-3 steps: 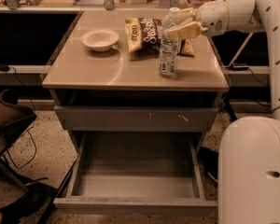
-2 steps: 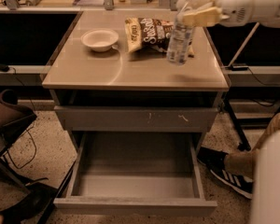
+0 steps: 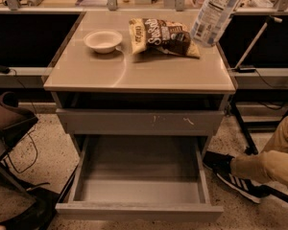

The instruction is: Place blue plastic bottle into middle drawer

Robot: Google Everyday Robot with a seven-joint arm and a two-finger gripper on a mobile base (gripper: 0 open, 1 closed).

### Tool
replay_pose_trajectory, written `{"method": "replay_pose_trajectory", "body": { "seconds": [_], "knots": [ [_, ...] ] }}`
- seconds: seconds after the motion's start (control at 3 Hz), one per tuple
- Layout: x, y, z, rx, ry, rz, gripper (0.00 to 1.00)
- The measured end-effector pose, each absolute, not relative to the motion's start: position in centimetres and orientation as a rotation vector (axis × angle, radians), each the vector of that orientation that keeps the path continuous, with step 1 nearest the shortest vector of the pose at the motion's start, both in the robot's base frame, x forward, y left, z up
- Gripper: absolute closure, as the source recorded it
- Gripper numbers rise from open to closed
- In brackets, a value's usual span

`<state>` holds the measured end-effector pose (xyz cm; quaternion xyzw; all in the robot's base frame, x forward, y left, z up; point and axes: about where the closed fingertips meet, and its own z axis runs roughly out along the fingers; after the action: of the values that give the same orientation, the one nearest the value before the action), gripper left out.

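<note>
The blue plastic bottle [image 3: 214, 12] hangs tilted in the air above the table's back right corner, its base clear of the tabletop. Its cap end is cut off by the top edge of the view. My gripper is above the top edge of the view, out of sight, at the bottle's upper end. The middle drawer [image 3: 139, 212] is pulled out wide below the table; its deep grey tray holds nothing.
A brown snack bag [image 3: 163, 36] and a white bowl [image 3: 102, 40] lie on the tabletop [image 3: 134, 73]. A grey drawer front with pale scratches [image 3: 139, 121] sits above the open drawer. A person's leg and shoe [image 3: 240, 176] are at the right. A dark chair [image 3: 9, 123] stands at the left.
The bottle has risen off the tabletop and now hangs tilted above the back right corner. My arm and gripper have moved up out of view.
</note>
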<state>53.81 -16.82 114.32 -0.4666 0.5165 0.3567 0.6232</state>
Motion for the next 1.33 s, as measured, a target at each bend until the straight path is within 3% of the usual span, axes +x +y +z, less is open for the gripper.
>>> {"method": "replay_pose_trajectory", "body": {
  "seconds": [0.67, 1.0, 1.33],
  "knots": [
    [52.5, -17.6, 111.2, -1.051, 1.242, 0.789, 1.00],
    [51.0, -15.9, 110.7, -1.073, 1.221, 0.617, 1.00],
    [50.3, -17.4, 106.6, -1.065, 1.255, 0.362, 1.00]
  ]
}}
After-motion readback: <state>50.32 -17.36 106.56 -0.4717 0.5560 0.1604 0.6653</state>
